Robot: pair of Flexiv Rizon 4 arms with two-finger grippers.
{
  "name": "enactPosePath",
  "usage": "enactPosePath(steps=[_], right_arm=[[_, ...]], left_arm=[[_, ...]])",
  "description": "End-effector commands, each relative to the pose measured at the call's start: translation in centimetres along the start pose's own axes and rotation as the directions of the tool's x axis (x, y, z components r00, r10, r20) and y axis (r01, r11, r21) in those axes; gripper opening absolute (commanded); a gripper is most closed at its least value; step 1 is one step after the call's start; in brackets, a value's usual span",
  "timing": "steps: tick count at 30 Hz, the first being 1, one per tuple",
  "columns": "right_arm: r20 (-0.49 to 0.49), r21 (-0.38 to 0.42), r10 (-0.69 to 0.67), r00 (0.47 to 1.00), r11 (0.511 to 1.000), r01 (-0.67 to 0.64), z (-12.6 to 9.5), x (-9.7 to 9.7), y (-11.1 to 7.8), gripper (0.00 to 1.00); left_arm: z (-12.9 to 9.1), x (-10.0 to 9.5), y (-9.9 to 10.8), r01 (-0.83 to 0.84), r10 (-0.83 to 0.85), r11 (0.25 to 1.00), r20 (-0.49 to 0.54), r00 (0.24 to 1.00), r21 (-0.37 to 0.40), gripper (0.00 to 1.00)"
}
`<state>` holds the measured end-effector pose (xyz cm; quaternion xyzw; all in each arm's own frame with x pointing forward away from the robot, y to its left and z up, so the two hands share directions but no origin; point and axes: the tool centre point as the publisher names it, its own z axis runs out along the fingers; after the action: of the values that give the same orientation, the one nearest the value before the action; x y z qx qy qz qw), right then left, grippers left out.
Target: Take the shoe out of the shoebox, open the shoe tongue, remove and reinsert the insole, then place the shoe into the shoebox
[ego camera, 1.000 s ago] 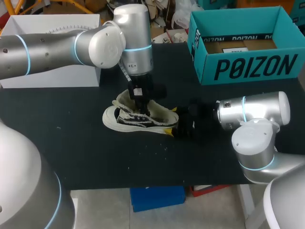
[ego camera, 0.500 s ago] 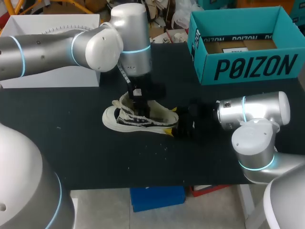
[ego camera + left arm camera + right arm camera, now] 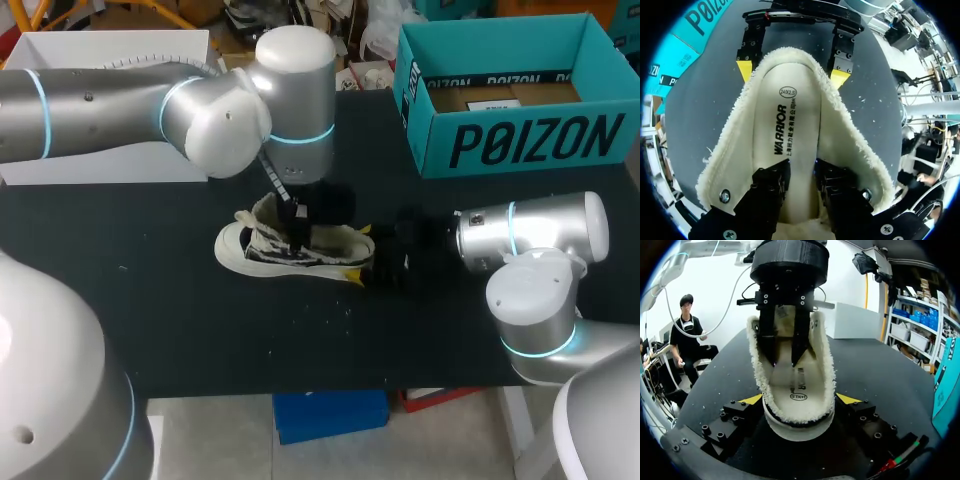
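A cream shoe [image 3: 285, 250] with fleece lining and dark side stripes lies on the black table, heel toward my right arm. My left gripper [image 3: 298, 232] points down into its mouth, open. Its dark fingers [image 3: 772, 182] stand a little apart just above the white insole [image 3: 787, 125], with nothing between them. The right wrist view shows the same gap at the left gripper [image 3: 785, 360]. My right gripper [image 3: 365, 262] is shut on the shoe. Its yellow tips [image 3: 752, 400] press the heel from both sides, as the left wrist view also shows at the right gripper [image 3: 792, 75].
The teal shoebox [image 3: 510, 90] stands open at the back right, with brown paper inside. A white box [image 3: 110, 100] sits at the back left behind my left arm. Bare black table [image 3: 150, 300] lies in front of the shoe.
My left gripper has gone from shut to slightly open inside the shoe, and its wrist has shifted a little to the right. The shoe and my right arm have stayed put.
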<state>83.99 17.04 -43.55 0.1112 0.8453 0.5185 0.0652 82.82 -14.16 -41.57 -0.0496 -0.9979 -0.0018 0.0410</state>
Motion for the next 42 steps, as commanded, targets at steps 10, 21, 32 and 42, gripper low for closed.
enactPosePath(steps=[10,21,32,42], right_arm=[[0.002,0.003,0.002,1.000,1.000,-0.002,0.1,-0.2,-0.1,0.00],[0.002,0.003,0.002,1.000,1.000,-0.002,0.1,-0.2,-0.1,0.00],[0.002,0.003,0.002,1.000,1.000,-0.002,0.1,-0.2,-0.1,0.00],[0.002,0.003,0.002,1.000,1.000,-0.002,0.1,-0.2,-0.1,0.00]], left_arm=[[-0.7,-0.9,0.7,0.037,-0.010,0.998,0.460,0.888,-0.049,0.30],[1.8,-2.1,1.1,0.009,-0.004,1.000,0.493,0.870,-0.008,0.29],[1.8,-2.8,2.0,0.048,-0.051,0.999,0.561,0.826,0.019,0.26],[1.5,-2.7,1.3,0.014,-0.018,1.000,0.560,0.828,0.010,0.00]])
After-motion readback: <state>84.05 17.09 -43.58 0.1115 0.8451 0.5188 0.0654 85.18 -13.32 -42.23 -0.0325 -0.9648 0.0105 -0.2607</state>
